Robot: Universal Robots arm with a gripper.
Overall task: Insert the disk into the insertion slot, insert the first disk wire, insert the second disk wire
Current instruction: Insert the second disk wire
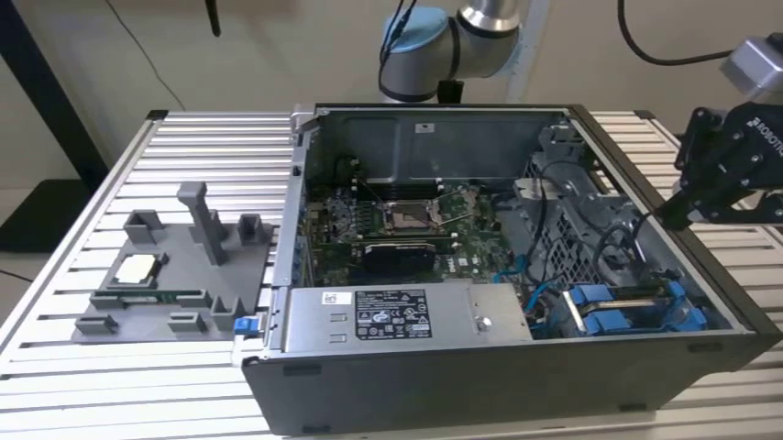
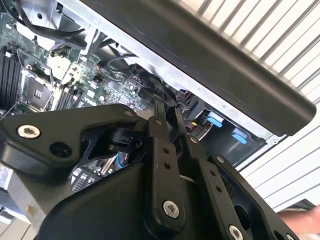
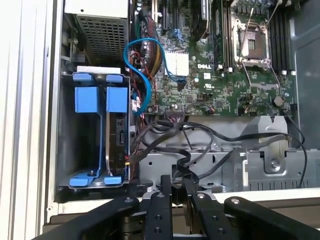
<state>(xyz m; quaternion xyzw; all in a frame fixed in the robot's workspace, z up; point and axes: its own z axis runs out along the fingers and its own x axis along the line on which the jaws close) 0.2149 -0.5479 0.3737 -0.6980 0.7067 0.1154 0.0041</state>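
Over the open computer case, at its rim on the exterior view's right, hangs the end effector, above the drive bay end. In both wrist views the end effector has its fingers drawn close together on the end of a black wire. That wire loops back into the case near the motherboard.

The disk is seated on edge in the drive bay, in its blue frame. A second blue frame sits just beside it. In the exterior view the disk is in the case's near corner on the exterior view's right, next to the grey power supply.

A blue wire curls between bay and motherboard. The case stands on the slatted bench, and a grey parts fixture lies beside it on the exterior view's left.
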